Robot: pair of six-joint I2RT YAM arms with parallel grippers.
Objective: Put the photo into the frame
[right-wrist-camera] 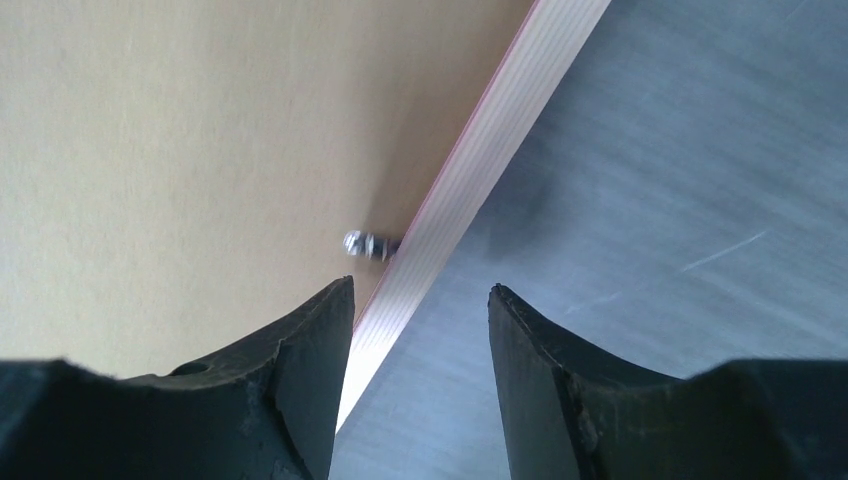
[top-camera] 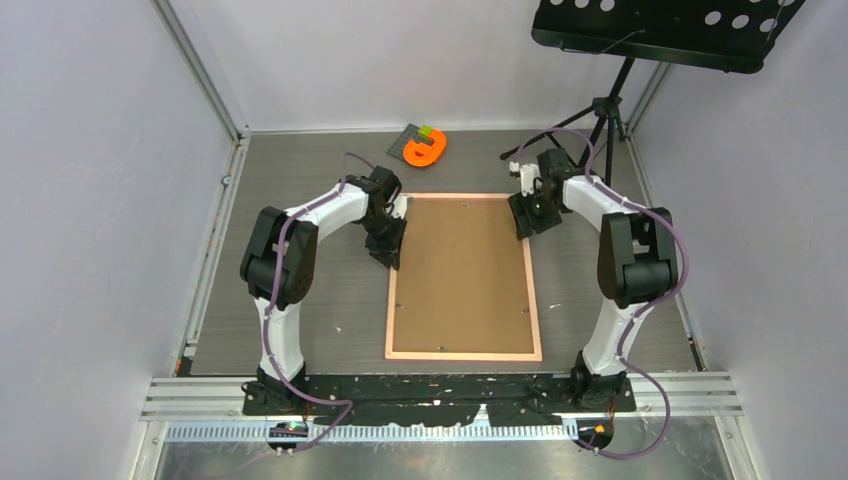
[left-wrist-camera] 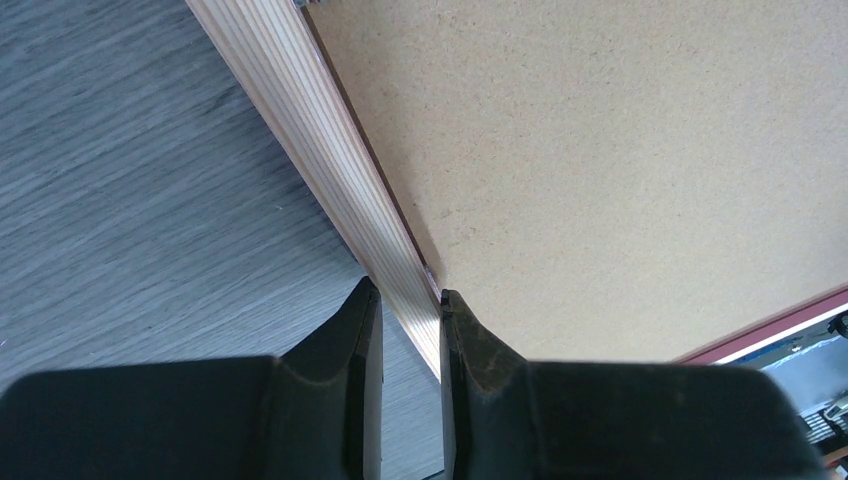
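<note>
The pink frame (top-camera: 463, 355) lies face down in the middle of the table, with a plain brown backing board (top-camera: 460, 270) filling it. The photo is hidden. My left gripper (top-camera: 388, 250) sits at the frame's left side; in the left wrist view its jaws (left-wrist-camera: 404, 292) are nearly together, pinching the ribbed rail (left-wrist-camera: 300, 110) beside the board (left-wrist-camera: 620, 150). My right gripper (top-camera: 522, 222) hovers at the frame's right rail near the far corner. Its jaws (right-wrist-camera: 422, 290) stand open, the rail (right-wrist-camera: 480, 150) running past the left finger and bare table between them.
A small metal tab (right-wrist-camera: 365, 244) sticks out from the rail over the board. An orange part on a grey plate (top-camera: 425, 148) lies at the back. A black stand's tripod (top-camera: 608, 110) is at the back right. Walls close in both sides.
</note>
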